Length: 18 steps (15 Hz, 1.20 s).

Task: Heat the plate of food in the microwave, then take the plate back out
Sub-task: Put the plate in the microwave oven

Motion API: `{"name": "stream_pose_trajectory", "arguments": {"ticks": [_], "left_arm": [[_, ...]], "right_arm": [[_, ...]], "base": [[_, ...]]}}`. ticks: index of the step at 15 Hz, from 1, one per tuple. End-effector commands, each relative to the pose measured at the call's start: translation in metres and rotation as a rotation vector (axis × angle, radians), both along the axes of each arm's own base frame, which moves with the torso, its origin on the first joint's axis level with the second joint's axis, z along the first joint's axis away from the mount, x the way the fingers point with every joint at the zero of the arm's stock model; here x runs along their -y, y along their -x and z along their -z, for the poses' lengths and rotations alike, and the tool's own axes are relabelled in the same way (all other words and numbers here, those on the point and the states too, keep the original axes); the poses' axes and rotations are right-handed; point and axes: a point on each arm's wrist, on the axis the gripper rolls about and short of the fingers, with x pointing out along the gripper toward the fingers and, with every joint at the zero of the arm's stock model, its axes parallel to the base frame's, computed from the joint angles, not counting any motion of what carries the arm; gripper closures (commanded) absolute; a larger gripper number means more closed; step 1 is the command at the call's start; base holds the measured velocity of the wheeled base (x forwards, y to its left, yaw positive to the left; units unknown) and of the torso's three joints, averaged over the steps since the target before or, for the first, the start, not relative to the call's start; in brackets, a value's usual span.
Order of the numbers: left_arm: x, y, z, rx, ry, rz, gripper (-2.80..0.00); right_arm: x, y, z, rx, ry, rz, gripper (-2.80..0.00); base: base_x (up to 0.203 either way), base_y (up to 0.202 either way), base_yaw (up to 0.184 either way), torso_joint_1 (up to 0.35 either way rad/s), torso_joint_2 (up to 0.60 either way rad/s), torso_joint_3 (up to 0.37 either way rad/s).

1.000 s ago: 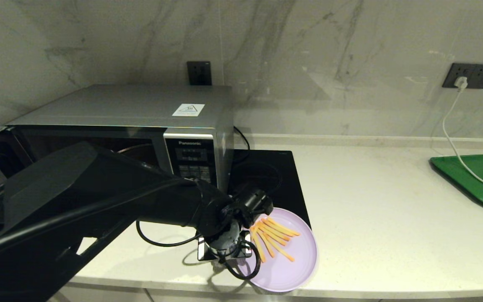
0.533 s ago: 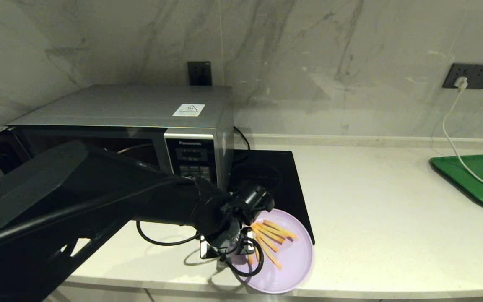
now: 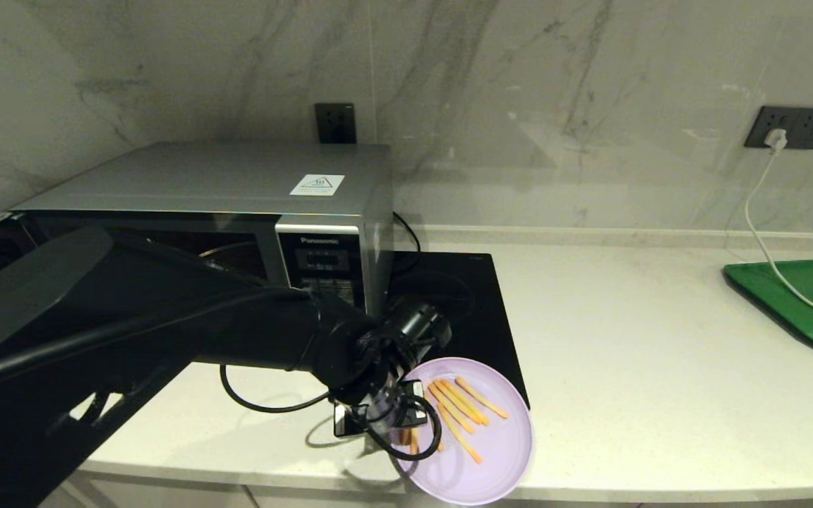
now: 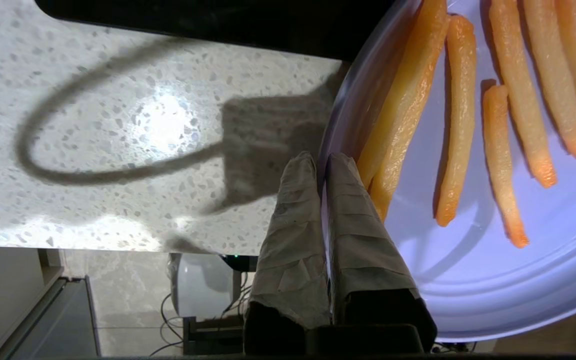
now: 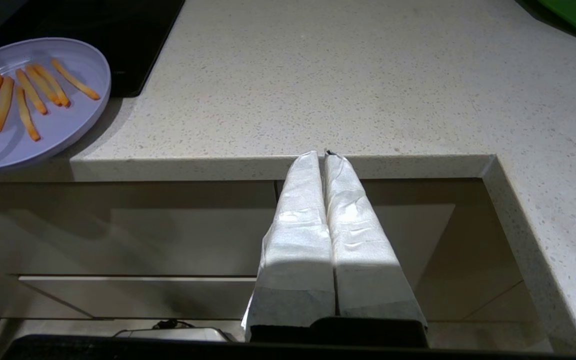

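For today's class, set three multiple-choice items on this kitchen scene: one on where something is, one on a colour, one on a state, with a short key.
1. Where is the plate of food?
A. inside the microwave
B. at the counter's front edge, beside the black hob
C. on the green tray

2. What colour is the tray at the far right?
A. green
B. red
C. white

3. How is the left gripper?
A. wide open above the plate
B. shut on the plate's rim
C. holding one fry

Key: B, the plate overhangs the counter edge near the hob; A, the tray is green; B, the left wrist view shows its fingers clamped on the rim.
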Motion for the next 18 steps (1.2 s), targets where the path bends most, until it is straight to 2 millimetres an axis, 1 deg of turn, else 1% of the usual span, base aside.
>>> {"name": "stream_pose_trajectory", "arguments": {"ticks": [1, 4, 6, 9, 13, 16, 18], "left_arm": [[-0.003, 0.003, -0.010, -0.003, 0.038, 0.006, 0.00], [-0.007, 0.008, -0.015, -0.030, 0.072, 0.022, 0.00], [-0.011, 0.011, -0.023, -0.053, 0.124, 0.020, 0.00], [-0.025, 0.007, -0.031, -0.086, 0.187, 0.006, 0.00], [-0.041, 0.007, -0.037, -0.132, 0.247, 0.005, 0.00], [-0.047, 0.014, -0.039, -0.143, 0.272, 0.018, 0.00], [-0.055, 0.018, -0.039, -0.127, 0.317, 0.029, 0.00]], "right_arm": [[0.000, 0.000, 0.000, -0.002, 0.001, 0.000, 0.00], [0.000, 0.000, 0.001, -0.003, 0.000, 0.000, 0.00], [0.000, 0.000, 0.000, -0.002, 0.000, 0.000, 0.00], [0.000, 0.000, 0.000, -0.003, 0.000, 0.000, 0.00], [0.000, 0.000, 0.001, -0.003, 0.000, 0.000, 0.00], [0.000, 0.000, 0.000, -0.002, 0.000, 0.000, 0.00], [0.000, 0.000, 0.000, -0.002, 0.000, 0.000, 0.00]], "base": [[0.000, 0.000, 0.000, 0.000, 0.00, 0.000], [0.000, 0.000, 0.000, 0.000, 0.00, 0.000], [0.000, 0.000, 0.000, 0.000, 0.00, 0.000], [0.000, 0.000, 0.000, 0.000, 0.00, 0.000], [0.000, 0.000, 0.000, 0.000, 0.00, 0.000], [0.000, 0.000, 0.000, 0.000, 0.00, 0.000], [0.000, 0.000, 0.000, 0.000, 0.00, 0.000]]}}
